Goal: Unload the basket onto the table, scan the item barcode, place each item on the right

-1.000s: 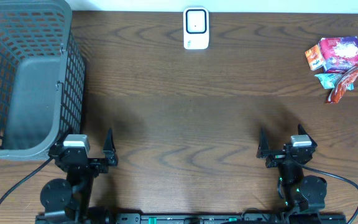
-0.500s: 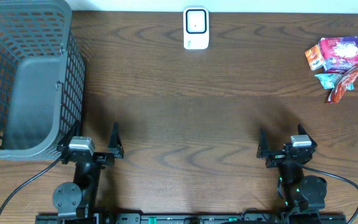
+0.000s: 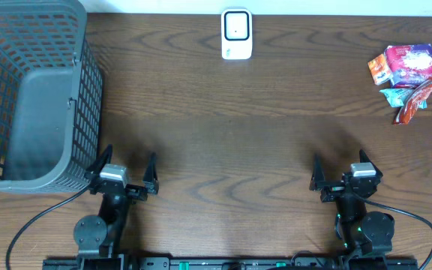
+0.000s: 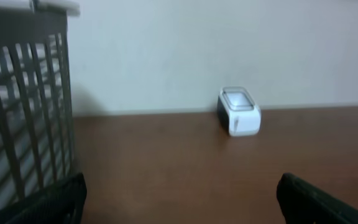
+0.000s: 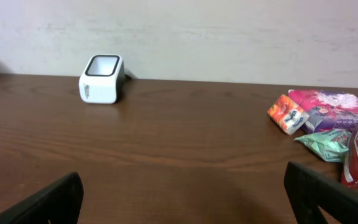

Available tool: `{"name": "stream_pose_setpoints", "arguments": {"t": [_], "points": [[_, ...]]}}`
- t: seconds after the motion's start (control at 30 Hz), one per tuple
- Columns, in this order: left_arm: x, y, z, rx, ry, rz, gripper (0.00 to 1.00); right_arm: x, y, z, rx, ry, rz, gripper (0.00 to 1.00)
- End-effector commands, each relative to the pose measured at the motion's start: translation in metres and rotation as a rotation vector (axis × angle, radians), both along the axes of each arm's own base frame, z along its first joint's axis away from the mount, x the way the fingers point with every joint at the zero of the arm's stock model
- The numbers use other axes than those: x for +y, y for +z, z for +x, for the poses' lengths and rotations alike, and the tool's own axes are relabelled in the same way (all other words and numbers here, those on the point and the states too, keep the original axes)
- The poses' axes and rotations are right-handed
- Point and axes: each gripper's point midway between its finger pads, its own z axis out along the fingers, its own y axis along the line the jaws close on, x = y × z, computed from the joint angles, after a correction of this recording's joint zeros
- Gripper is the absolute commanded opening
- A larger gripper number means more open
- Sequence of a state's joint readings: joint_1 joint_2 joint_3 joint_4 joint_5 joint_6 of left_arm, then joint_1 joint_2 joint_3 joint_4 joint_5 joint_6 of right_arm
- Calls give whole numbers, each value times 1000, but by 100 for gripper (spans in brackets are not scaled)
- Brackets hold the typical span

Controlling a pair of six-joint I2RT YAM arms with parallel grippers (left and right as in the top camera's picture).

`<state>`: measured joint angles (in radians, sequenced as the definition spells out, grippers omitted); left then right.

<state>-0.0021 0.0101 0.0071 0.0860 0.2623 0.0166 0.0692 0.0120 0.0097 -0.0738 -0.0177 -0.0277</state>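
Left gripper (image 3: 129,163): jaws wide, holding nothing, just beside the grey basket (image 3: 21,90).
Right gripper (image 3: 341,171): jaws wide, empty.
Barcode scanner (image 3: 237,34): white, at the table's far edge, centre.
Snack packets (image 3: 403,71): piled far right; overhead and right wrist show them.
Left wrist view: scanner and basket wall only.

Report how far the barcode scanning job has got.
Done: nothing that shows. The snack packets lie piled at the table's far right, and the grey basket looks empty. In hand: nothing; the left pincer and right pincer are both open and empty, low at the near edge. Left: pick a packet, present its barcode to the white scanner at the far edge, then probably drop it in the basket.
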Motion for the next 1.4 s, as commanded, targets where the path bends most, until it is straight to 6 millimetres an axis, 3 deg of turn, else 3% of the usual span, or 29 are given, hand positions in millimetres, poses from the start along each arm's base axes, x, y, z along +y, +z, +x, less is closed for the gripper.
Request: {"name": "stream_pose_setpoints", "arguments": {"t": [0.0,0.07,0.7,1.37], "points": [[3,-21,-1,76,16,31,98,-3,-1,0,-2,-14,-12,99],[4,-34,-2,131,22,32,98,-3,-1,0,-2,-14,-12,99],[27,-37,0,153,163,-31,98,-3,-1,0,-2,-14,-12,99],[23,-37,0,146,136,19,98,-3,-1,0,-2,-14,-12,99]]}}
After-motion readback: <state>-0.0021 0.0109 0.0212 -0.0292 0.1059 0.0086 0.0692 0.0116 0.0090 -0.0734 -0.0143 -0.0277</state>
